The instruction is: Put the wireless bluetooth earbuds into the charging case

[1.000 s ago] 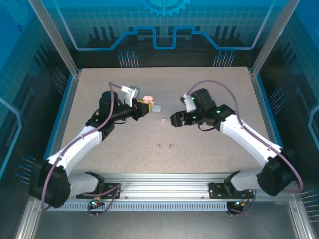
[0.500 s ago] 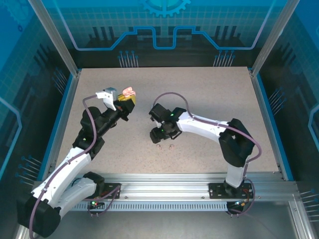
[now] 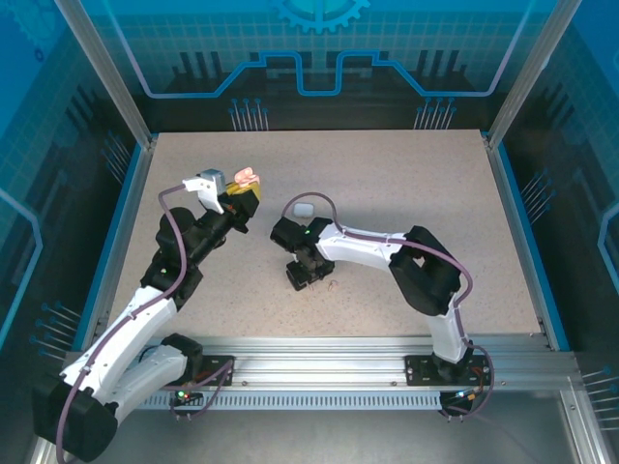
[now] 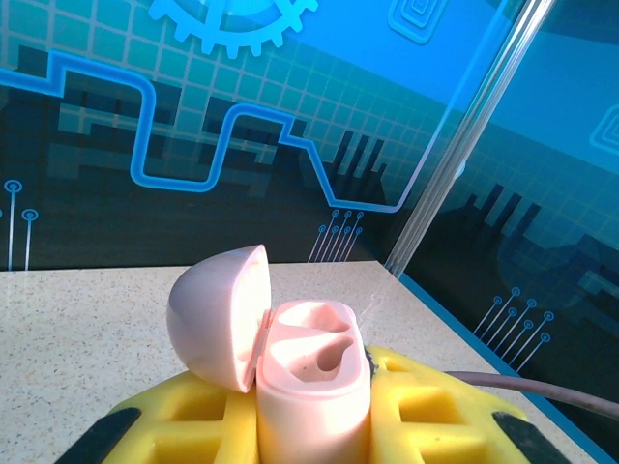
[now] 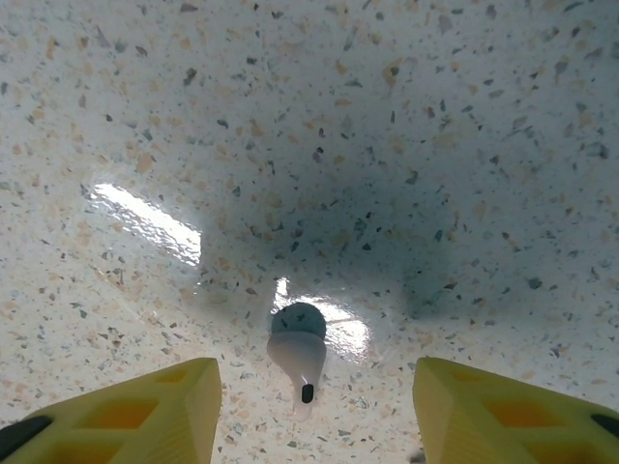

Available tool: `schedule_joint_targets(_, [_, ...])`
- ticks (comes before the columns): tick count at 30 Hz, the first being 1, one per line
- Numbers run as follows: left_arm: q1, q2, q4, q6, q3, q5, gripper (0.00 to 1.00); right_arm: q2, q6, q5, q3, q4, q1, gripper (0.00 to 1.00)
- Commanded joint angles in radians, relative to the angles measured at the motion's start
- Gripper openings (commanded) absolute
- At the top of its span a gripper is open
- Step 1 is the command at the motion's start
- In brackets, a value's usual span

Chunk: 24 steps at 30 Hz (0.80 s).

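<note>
Plainly, the left gripper [image 4: 311, 411] is clamped on the pink case [image 4: 311, 387]. Its yellow fingers [image 4: 169, 425] press the case body from both sides, low down. The case stands upright with its long axis vertical and its open top facing up. The lid [image 4: 218, 314] is swung back on its hinge to the left in the wrist view, its hollow side turned toward the body. Two empty wells show in the top of the body. From above, this gripper [image 3: 243, 197] holds the case [image 3: 250, 178] above the table [image 3: 406, 174], left of centre and toward the far side.

The right gripper [image 5: 314, 391] points straight down at the table near the middle. Its jaws are partly open, and the yellow fingertips [image 5: 155, 406] stand on either side of an earbud [image 5: 297, 356] with clear gaps, so neither touches it and nothing is held. The earbud lies flat on the speckled top. Its rounded head points away from the wrist camera and its stem, dark at the tip, points back toward the camera, so its long axis runs across the line between the fingertips.

From above, a second earbud [image 3: 332, 284] lies just right of the right gripper [image 3: 302, 277]. A white case [image 3: 303, 209] sits on the table on its far side, apart from both grippers.
</note>
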Motion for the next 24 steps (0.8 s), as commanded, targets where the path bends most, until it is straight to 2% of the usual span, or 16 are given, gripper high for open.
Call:
schedule_joint_targets(1, [-0.006,0.002,0.024,-0.007,0.010,-0.012,0.00,0.034,0.021,0.014,0.035,-0.029,0.009,0.54])
schedule_joint_targets(16, [-0.007,0.010,0.030,-0.014,0.008,-0.003,0.00,0.078,0.038,0.015,0.045,-0.031,0.021,0.45])
schedule_joint_targets(24, [-0.012,0.013,0.034,-0.014,0.009,-0.004,0.00,0.103,0.069,0.060,0.077,-0.085,0.044,0.42])
